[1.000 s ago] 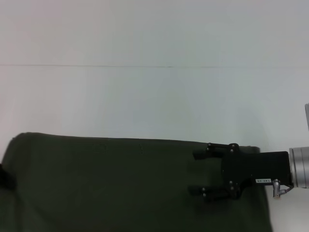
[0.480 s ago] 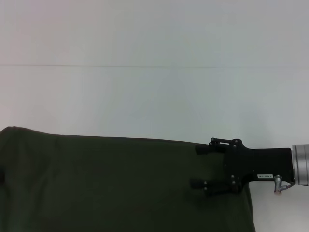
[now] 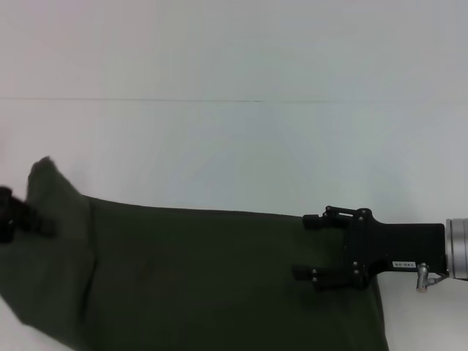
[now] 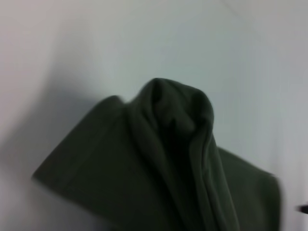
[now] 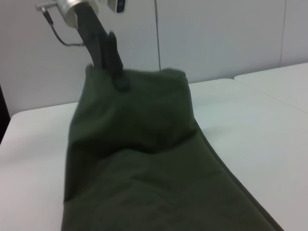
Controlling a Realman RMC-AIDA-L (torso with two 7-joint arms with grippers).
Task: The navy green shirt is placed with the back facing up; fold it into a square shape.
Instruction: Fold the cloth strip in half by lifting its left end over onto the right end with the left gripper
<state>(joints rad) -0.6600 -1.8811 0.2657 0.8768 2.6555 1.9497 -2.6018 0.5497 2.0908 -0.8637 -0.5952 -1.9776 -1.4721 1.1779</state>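
Navy green shirt (image 3: 205, 278) lies across the near part of the white table (image 3: 234, 146), plain side up. Left gripper (image 3: 16, 218) pinches its left end, raised into a bunched peak above the table. Right gripper (image 3: 311, 247) sits at the right end, fingers spread wide over the cloth.

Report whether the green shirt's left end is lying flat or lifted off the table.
Lifted. The left gripper pinches the navy green shirt there, cloth bunched and peaked above the table. The right gripper hovers open above the other end.
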